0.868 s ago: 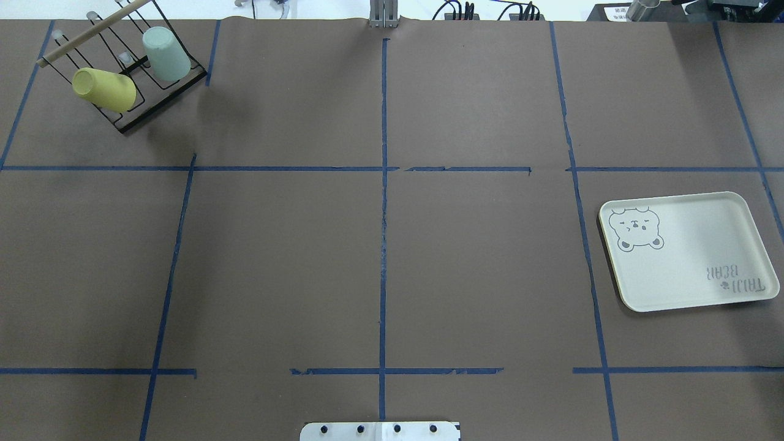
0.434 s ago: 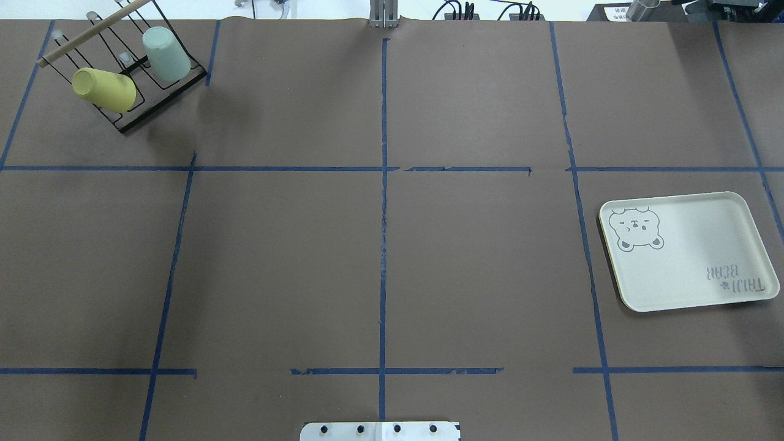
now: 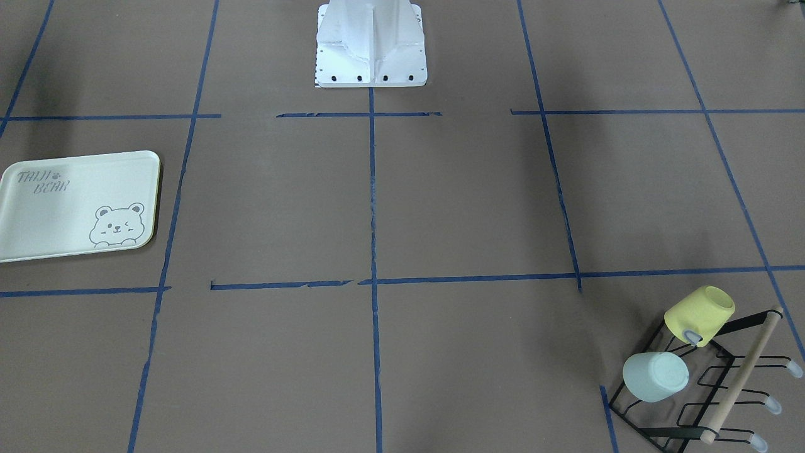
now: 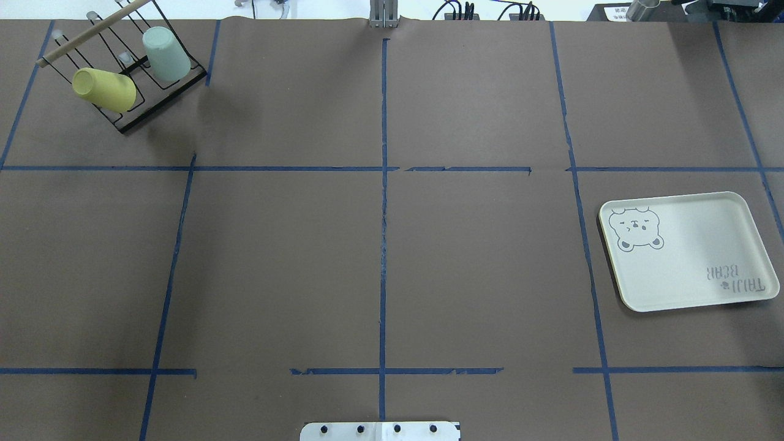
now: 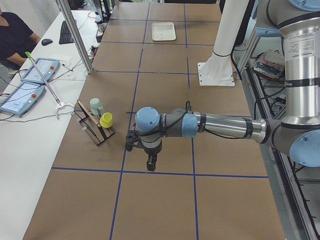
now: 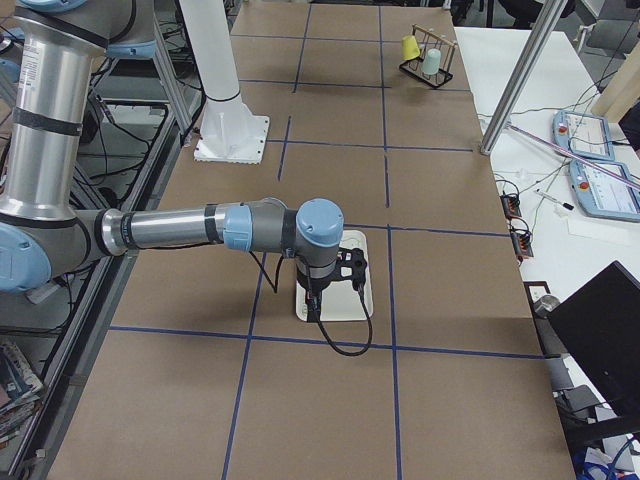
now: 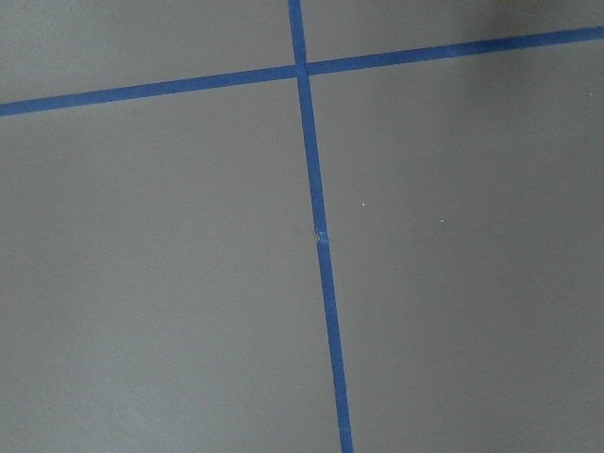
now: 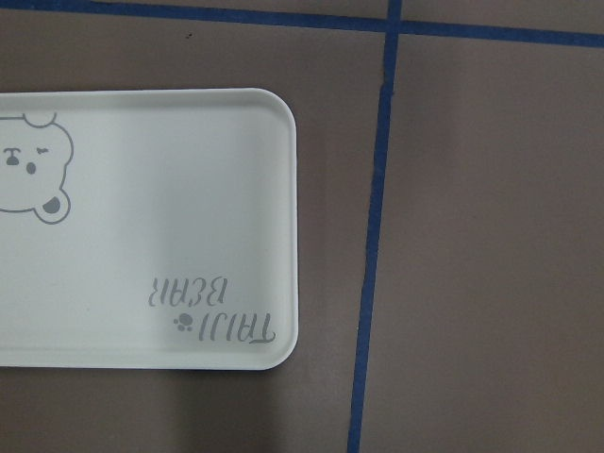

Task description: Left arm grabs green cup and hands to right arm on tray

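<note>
Even, diffuse overhead light on the matte brown table (image 4: 490, 275), soft faint shadow beside the cup rack (image 4: 164, 101), grey shade across the tray (image 8: 236, 142), wrist views slightly soft, far table edge washed out white in the overhead view.

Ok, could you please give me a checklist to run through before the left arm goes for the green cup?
1. Green cup hangs on the rack: ok.
2. Yellow cup apart from it: ok.
3. Left claw at the cup: not ok, it hangs short of the rack.
4. Left claw open: cannot tell, side view only.
5. Tray has nothing on it: ok.
6. Right claw near the tray: ok, its wrist camera sees the tray.
</note>
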`<state>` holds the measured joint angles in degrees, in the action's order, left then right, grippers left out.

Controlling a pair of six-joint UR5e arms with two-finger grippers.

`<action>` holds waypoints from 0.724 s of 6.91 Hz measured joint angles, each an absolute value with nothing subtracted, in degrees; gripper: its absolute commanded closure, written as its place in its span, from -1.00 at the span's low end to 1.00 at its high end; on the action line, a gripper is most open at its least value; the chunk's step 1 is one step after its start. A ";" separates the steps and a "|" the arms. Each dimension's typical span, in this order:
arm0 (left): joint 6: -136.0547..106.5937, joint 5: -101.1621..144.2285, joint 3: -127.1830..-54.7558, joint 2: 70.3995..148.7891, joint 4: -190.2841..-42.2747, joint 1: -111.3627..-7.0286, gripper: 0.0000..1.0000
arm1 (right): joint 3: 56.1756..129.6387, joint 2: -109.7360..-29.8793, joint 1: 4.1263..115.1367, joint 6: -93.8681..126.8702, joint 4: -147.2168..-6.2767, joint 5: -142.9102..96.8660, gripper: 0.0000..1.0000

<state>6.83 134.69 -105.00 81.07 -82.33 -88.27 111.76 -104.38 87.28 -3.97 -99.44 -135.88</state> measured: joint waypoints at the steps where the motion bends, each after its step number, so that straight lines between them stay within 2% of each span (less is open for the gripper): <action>1: 6.96 135.23 -105.34 80.88 -82.61 -88.32 -1.00 | 111.74 -104.27 87.10 -3.98 -99.42 -136.85 -1.00; 5: 4.02 142.26 -105.43 80.65 -89.28 -87.48 -1.00 | 111.63 -103.92 82.57 -3.63 -95.36 -137.53 -1.00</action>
<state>4.02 142.26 -105.43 80.65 -89.28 -87.48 111.63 -103.92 82.57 -3.63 -95.36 -137.53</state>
